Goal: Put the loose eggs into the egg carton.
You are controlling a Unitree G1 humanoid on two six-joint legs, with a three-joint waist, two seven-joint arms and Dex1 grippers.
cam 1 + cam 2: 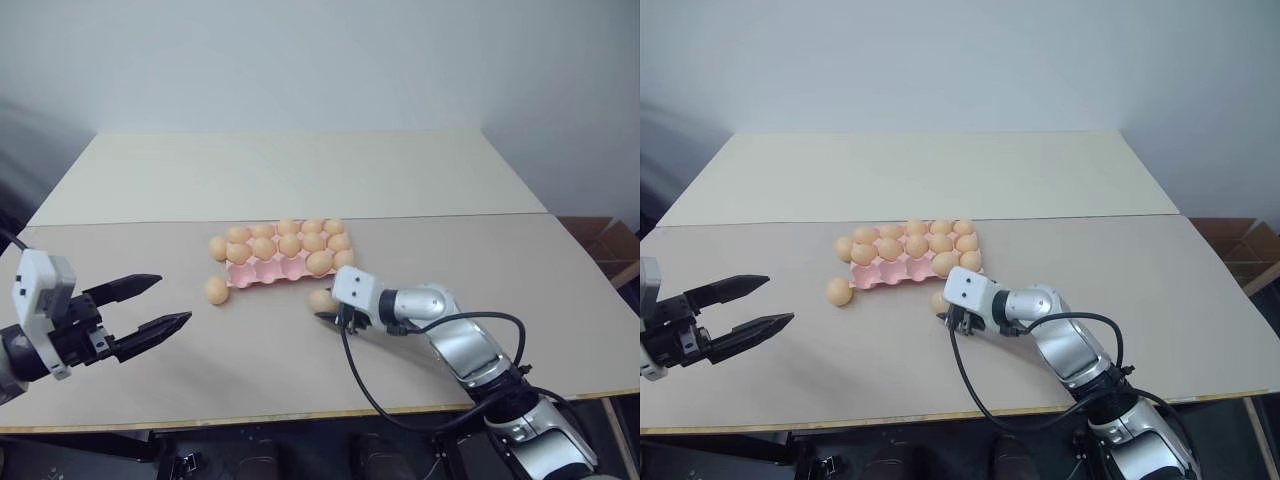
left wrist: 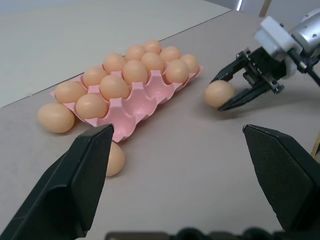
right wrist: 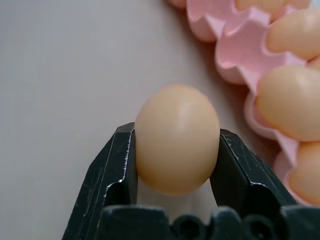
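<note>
Just near of the egg carton (image 1: pixel 268 271), the right gripper (image 3: pixel 176 150) is clamping a loose egg (image 3: pixel 176 137); the left gripper (image 1: pixel 150 305) is hovering wide open, empty

The egg carton (image 1: pixel 275 267), a low pink tray of moulded cups, lies flat on the table, its far rows filled with peach-tan eggs and several near cups empty. Three loose eggs lie on the table: one (image 1: pixel 216 290) near its left corner, one (image 1: pixel 218 247) against its left end, one (image 3: pixel 176 137) just beside its right corner.
</note>
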